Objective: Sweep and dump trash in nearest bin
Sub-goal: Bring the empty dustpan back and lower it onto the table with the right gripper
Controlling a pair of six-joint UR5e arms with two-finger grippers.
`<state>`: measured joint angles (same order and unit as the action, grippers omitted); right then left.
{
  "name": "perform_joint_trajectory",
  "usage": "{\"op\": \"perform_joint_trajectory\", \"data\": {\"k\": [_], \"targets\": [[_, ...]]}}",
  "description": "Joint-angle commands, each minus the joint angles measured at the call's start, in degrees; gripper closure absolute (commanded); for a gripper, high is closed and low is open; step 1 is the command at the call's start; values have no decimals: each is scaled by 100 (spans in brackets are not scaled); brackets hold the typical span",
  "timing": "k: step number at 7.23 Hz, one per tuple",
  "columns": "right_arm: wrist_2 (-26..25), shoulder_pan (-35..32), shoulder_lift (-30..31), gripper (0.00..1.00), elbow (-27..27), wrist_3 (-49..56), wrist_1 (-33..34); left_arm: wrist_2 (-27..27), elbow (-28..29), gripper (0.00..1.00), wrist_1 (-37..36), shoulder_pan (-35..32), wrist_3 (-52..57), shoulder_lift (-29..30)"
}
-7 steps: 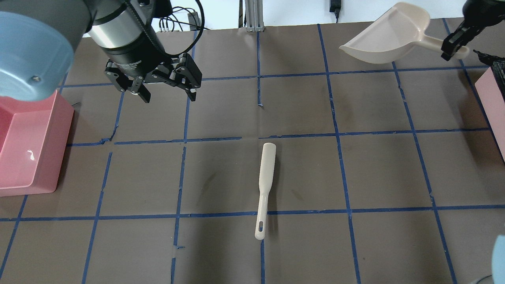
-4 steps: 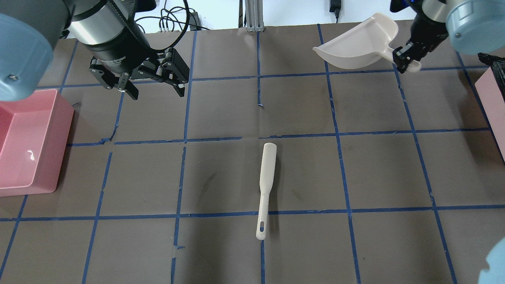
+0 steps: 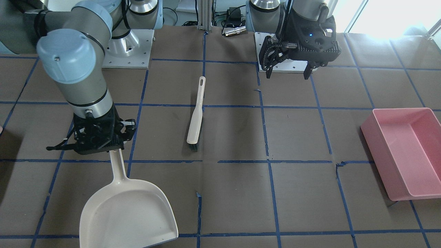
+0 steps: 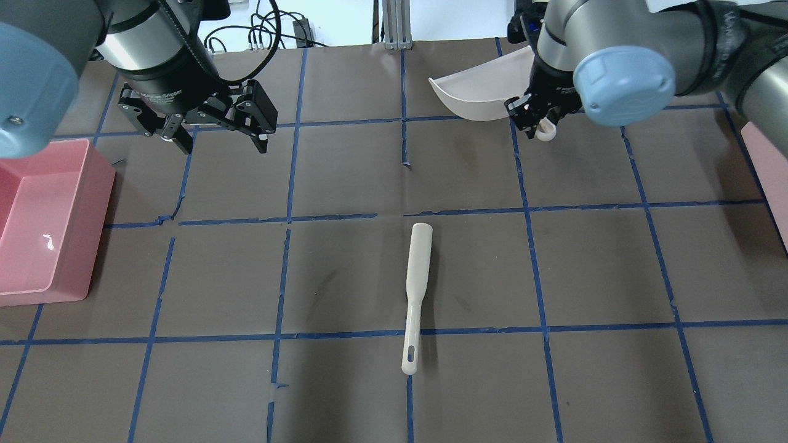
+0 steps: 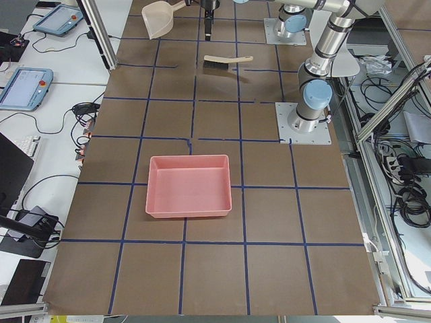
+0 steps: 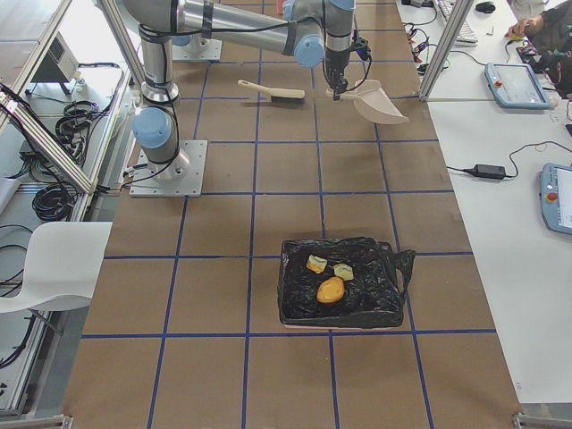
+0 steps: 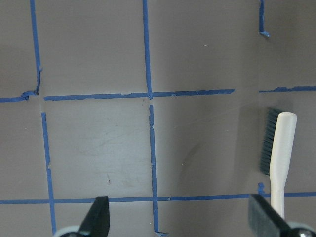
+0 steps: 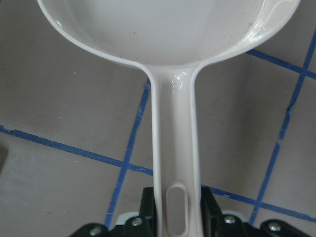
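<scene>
The trash lies in a black-lined bin [image 6: 290,286] in the exterior right view: an orange-brown ball [image 6: 330,290] and two pale yellow-green chunks [image 6: 316,264] [image 6: 343,271]. My right gripper [image 4: 534,117] is shut on the handle of a cream dustpan [image 4: 477,92] and holds it above the table's far side. The gripper [image 3: 113,146] and the dustpan [image 3: 127,213] also show in the front-facing view. The right wrist view shows the handle [image 8: 175,148] clamped. My left gripper [image 4: 218,140] is open and empty over the table, its fingertips [image 7: 96,219] wide apart. A cream brush [image 4: 415,289] lies flat mid-table.
An empty pink bin [image 4: 92,234] stands at the table's left edge and also shows in the front-facing view [image 3: 379,155]. The pink edge of the lined bin [image 4: 769,166] shows at the right edge. Blue tape lines grid the brown table. The brush [image 7: 281,158] shows at the left wrist view's right.
My right arm has swung the dustpan leftward toward the table's middle. My left gripper, still open, has moved a little left and farther back. The brush has not moved.
</scene>
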<state>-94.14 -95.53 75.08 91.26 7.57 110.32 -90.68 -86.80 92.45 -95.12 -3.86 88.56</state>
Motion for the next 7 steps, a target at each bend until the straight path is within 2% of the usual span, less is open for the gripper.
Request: {"op": "perform_joint_trajectory", "data": {"k": [1,3,7], "targets": [[-8,-753,-370,100,84,-1367,331,103,6,0,19,11,61,4],[-69,-1290,-705,100,84,-2099,884,95,6,0,10,11,61,4],[10,-1468,-977,100,85,-2435,1104,86,6,0,-7,11,61,4]]}}
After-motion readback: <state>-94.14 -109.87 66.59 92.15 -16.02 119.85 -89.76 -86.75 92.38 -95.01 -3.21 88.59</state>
